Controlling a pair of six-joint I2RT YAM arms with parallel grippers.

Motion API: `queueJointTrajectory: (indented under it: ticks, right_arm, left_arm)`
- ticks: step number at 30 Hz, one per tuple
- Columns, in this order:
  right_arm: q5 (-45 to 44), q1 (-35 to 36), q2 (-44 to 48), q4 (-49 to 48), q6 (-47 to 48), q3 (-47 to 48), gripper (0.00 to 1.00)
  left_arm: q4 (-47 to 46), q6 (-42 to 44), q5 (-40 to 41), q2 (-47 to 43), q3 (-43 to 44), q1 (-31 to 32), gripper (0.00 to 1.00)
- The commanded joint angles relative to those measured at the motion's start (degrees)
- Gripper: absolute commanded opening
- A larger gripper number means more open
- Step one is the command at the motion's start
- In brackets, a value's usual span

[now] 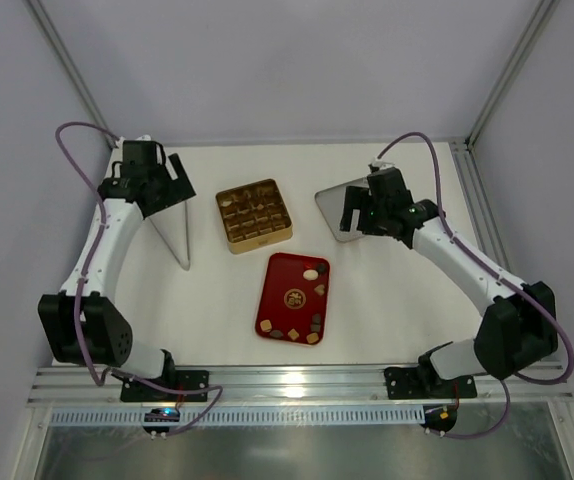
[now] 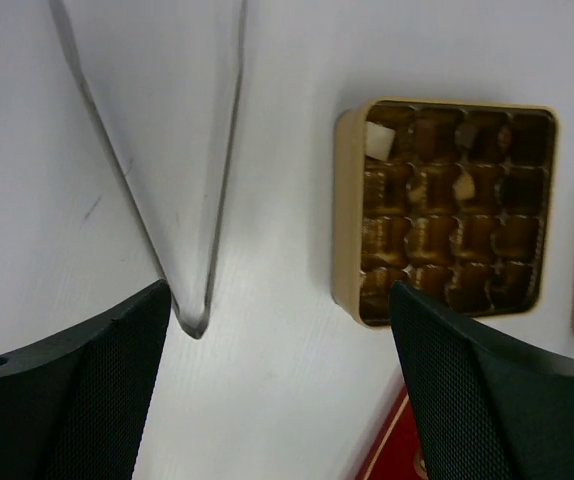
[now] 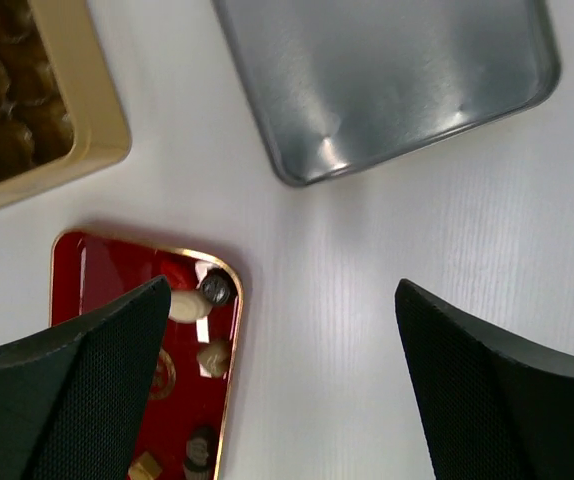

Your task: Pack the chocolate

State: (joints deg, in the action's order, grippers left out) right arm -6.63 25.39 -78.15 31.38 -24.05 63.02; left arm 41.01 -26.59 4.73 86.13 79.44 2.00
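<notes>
Several chocolate pieces [image 1: 313, 326], dark, tan and cream, lie on a red tray [image 1: 285, 275] at the table's middle. The right wrist view shows a cream oval [image 3: 185, 305], a dark round one [image 3: 216, 290] and a tan one [image 3: 213, 356] at the tray's corner. The gold grid box [image 1: 255, 215] stands behind the tray; a cream piece [image 2: 379, 140] sits in one corner compartment. My left gripper [image 1: 167, 185] is open and empty, left of the box [image 2: 352, 220]. My right gripper [image 1: 362, 210] is open and empty, above the bare table right of the tray [image 3: 117, 280].
A silver lid [image 1: 335, 205] lies flat at the back right, under my right wrist; it also shows in the right wrist view [image 3: 387, 80]. A pair of thin metal tongs lies left of the box, its tip near my left fingers [image 2: 192, 320].
</notes>
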Motion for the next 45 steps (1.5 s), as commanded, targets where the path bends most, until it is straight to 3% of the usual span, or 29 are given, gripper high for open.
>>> queueJointTrajectory:
  ticks: [1, 8, 14, 19, 27, 36, 45]
  right_arm:
    - [-0.59, -7.25, -5.77, 0.44, -0.2, 5.87, 0.92]
    - [-0.39, -16.67, -27.38, 6.41, 1.2, 27.63, 0.83]
    - [1.09, -20.02, -43.99, 13.0, 1.82, 42.69, 0.66]
    - [0.83, -20.55, -47.53, 12.83, 2.52, 45.34, 0.61]
    - [1.71, -20.55, -51.05, 13.62, 3.75, 47.45, 0.53]
    - [1.97, -20.55, -53.95, 14.5, 4.72, 49.65, 0.49]
    - [3.47, -20.46, -54.13, 15.47, 5.16, 49.3, 0.29]
  left_arm:
    - [0.56, -0.83, -7.08, -4.38, 0.03, 4.22, 0.87]
    - [-3.04, -4.78, -10.0, -7.64, -2.53, 16.78, 0.86]
    - [-7.17, -9.44, -12.63, -2.83, 0.18, 25.41, 0.86]
    - [-8.41, -10.32, -10.97, 6.49, 9.13, 30.51, 0.86]
    - [-11.39, -14.54, -13.43, 21.25, 17.32, 31.31, 0.82]
    - [-11.48, -16.39, -12.64, 30.85, 25.5, 32.45, 0.8]
    - [-11.31, -18.06, -10.27, 38.76, 31.29, 33.16, 0.79]
